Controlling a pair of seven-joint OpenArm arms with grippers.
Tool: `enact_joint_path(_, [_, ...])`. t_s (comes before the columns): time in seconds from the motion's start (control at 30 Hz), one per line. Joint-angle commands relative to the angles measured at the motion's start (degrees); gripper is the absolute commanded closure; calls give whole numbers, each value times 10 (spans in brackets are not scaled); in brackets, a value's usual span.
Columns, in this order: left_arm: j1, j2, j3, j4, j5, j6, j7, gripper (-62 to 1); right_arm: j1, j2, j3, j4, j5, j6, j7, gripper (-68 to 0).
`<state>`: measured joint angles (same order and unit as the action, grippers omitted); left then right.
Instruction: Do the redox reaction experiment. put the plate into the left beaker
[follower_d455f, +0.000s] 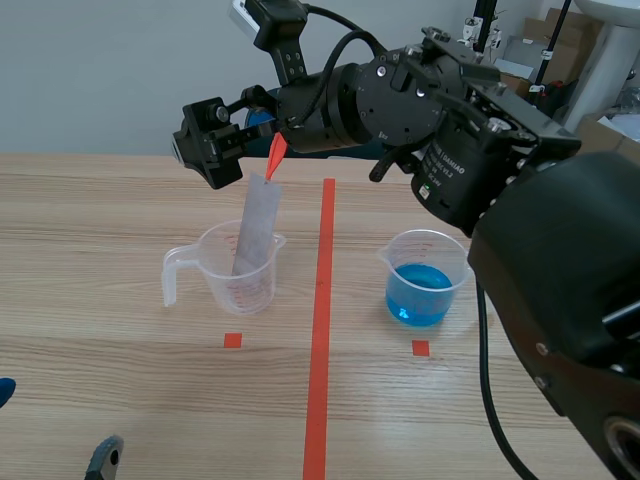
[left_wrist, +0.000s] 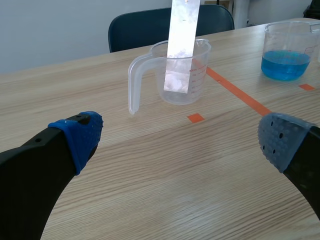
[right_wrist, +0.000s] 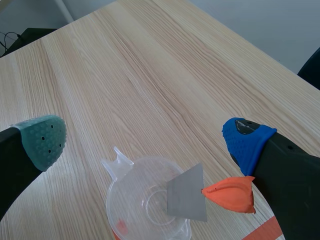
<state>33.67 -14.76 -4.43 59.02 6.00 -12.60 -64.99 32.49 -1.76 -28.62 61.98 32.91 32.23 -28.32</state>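
While plate (follower_d455f: 256, 222) leans in L beaker (follower_d455f: 214, 268), R hand (right_wrist: 145, 140) hovers wide-open above; L hand (left_wrist: 181, 140) wide too.

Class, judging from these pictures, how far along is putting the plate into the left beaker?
Done: the plate stands leaning inside the left beaker. In hand: nothing; the right jaws are open beside its orange tab. Left: probably only pulling that arm away.

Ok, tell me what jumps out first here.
A grey plate with an orange tab stands tilted in the left beaker, with the right gripper open just above it. Across the red tape line, a second beaker holds blue liquid.
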Motion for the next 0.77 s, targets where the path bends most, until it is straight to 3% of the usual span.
enact_joint_path(0.0, [6,-4,-3,7,-4,0,-10,-623,15,-5,0,5,7,2,8,-679])
enact_joint_path(0.23, [6,-4,-3,7,-4,0,-10,-623,10,1,0,5,5,2,15,-679])
enact_joint_path(0.4, [6,-4,-3,7,-4,0,-10,-623,-16,8,0,5,-1,2,61,-679])
enact_joint_path(0.73, [6,-4,-3,7,-4,0,-10,-623,-71,18,0,5,-64,4,170,-679])
